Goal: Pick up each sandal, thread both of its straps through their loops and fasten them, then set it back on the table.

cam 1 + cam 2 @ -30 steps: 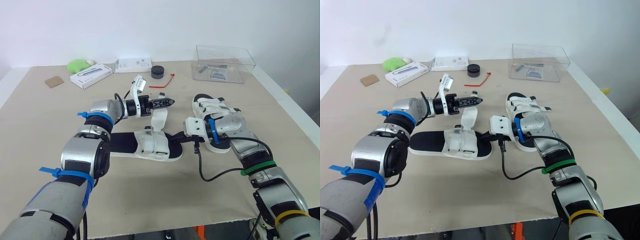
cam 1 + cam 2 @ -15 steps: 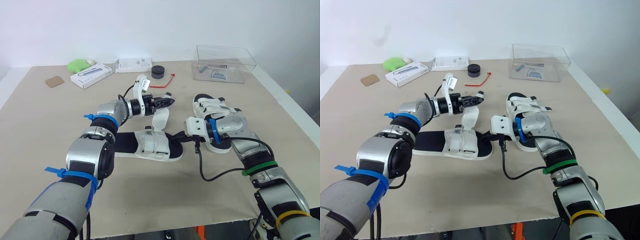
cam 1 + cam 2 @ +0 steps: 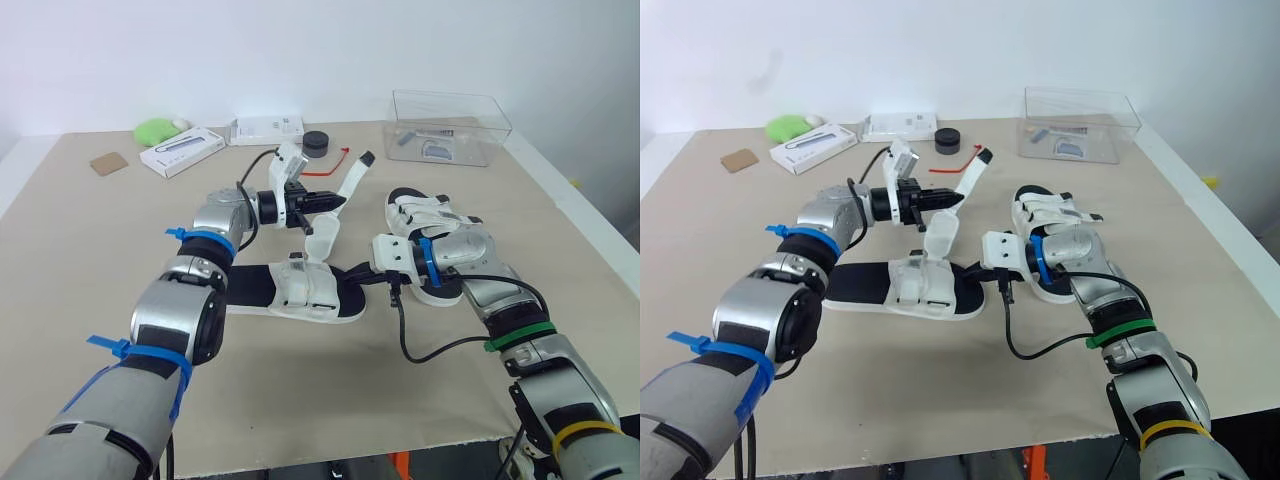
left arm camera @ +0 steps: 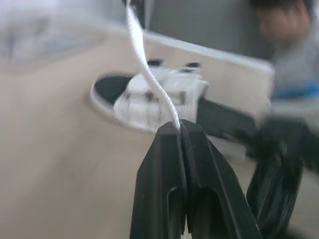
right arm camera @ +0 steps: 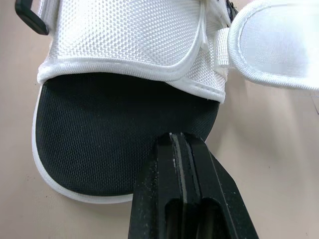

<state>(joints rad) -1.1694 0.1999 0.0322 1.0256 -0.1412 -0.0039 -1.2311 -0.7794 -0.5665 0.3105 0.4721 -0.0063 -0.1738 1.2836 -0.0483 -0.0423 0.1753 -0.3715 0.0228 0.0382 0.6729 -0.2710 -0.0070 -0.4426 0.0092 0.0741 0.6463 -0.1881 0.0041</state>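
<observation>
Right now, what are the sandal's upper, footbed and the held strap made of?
Upper: white woven mesh fabric, matte; dotted weave shows. Footbed: black fine-mesh textile, matte, with a smooth white rim, probably foam or rubber. Strap: thin flexible white band, black tip; likely webbing, weave not visible.

I read the left sandal (image 3: 300,290) and right sandal (image 3: 415,212) as white uppers on black footbeds. The raised strap (image 3: 352,175) is white, black-tipped.

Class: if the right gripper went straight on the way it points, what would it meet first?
The right gripper would meet the sandal, on its black footbed, almost at once; its tips look nearly touching it.
</observation>
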